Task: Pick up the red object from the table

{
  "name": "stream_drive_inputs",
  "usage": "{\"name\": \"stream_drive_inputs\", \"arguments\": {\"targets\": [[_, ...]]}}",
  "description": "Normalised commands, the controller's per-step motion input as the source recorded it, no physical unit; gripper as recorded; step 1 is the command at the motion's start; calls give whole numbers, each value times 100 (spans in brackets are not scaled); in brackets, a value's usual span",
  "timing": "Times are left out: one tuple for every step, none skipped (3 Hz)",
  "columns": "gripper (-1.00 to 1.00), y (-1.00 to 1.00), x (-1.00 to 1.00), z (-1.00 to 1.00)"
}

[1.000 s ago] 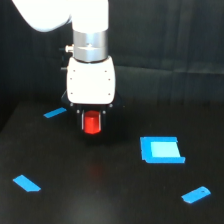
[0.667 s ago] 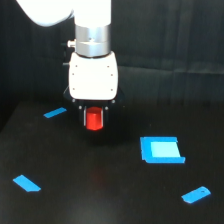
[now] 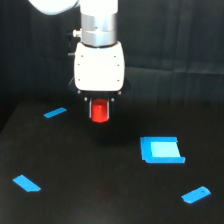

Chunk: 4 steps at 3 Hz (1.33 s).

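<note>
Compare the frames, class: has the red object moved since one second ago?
Yes. The red object, gripped in the hand, has risen and now sits higher relative to the fixed blue square piece on the table.

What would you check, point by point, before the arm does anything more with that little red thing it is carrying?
1. Red object sits between the fingers of the claw: ok.
2. Red object is off the table: ok, it hangs above a faint reddish glint on the surface.
3. Grip is firm enough not to slip: cannot tell, the contact faces are hidden.
4. Red object hangs upright, not tilted: ok, as far as this view shows.
5. Blue square piece is away from the claw, toward the exterior view's right: ok.
6. Small blue strip lies apart from the claw, toward the exterior view's left: ok.
</note>
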Motion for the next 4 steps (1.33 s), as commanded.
{"name": "stream_drive_inputs", "arguments": {"targets": [[-90,0,19,97],[-100,-1,-4,64],[-95,-3,-14,43],[-99,-2,-3,33]]}}
